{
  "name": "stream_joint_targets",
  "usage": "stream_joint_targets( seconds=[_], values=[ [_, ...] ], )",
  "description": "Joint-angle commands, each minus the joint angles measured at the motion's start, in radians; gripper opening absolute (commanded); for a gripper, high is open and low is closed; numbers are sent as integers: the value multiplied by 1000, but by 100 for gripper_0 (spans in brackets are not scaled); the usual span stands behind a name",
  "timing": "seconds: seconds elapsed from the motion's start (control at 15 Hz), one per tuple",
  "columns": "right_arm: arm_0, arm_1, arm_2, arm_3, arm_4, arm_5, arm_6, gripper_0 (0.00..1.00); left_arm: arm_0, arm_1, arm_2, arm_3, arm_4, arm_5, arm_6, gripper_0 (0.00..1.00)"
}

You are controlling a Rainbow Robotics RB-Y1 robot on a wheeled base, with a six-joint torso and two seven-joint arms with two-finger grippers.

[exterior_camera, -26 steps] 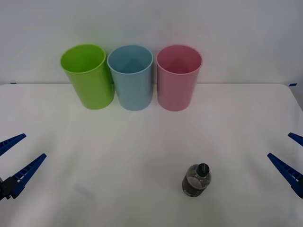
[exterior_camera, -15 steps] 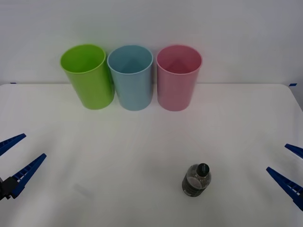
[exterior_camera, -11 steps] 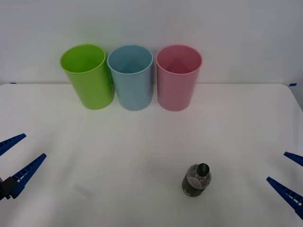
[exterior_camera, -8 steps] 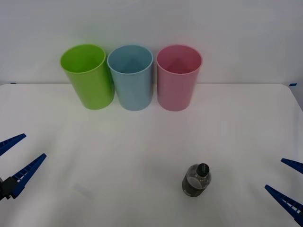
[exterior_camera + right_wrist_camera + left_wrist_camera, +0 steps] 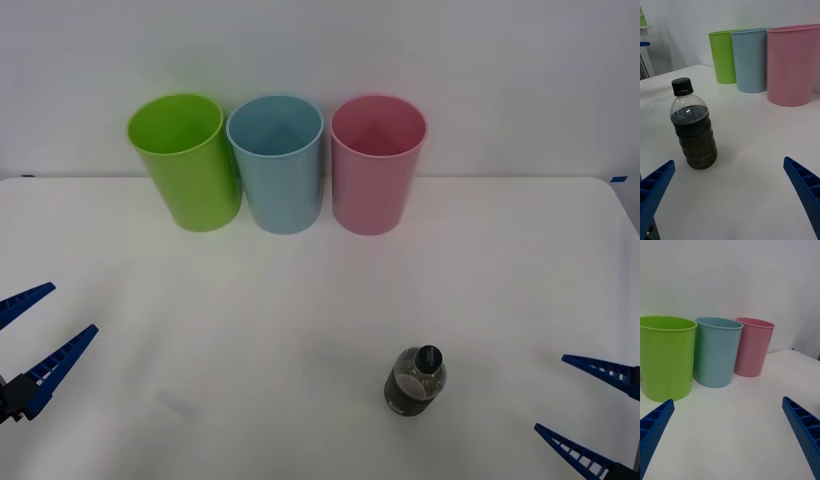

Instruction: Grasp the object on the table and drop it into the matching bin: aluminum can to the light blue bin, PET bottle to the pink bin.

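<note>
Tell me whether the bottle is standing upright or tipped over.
Upright. The PET bottle stands on its base on the table, black cap on top, dark liquid level across its shoulder.

Right fingers (image 5: 585, 365) cut by frame edge

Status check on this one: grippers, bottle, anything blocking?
Right gripper open, low at table's right edge, bottle-side. Left gripper open, parked far left. PET bottle upright, ungrasped, on the table. Pink bin unobstructed.
</note>
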Motion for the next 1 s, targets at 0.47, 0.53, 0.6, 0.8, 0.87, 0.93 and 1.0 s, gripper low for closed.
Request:
stream_joint_targets(
  seconds=[0.47,0.53,0.6,0.8,0.87,0.93,1.0],
  values=[
    [-68,0,163,52,34,33,60,100,0,0,0,0,0,0,0,100],
    [-75,0,187,52,34,49,65,100,0,0,0,0,0,0,0,100],
    [-79,0,206,52,34,64,68,100,0,0,0,0,0,0,0,100],
    [-96,0,264,52,32,115,83,100,0,0,0,0,0,0,0,100],
    [-102,0,285,52,29,133,86,100,0,0,0,0,0,0,0,100],
    [-111,1,308,52,25,151,89,100,0,0,0,0,0,0,0,100],
    [-116,6,328,52,25,171,92,100,0,0,0,0,0,0,0,100]
  ],
)
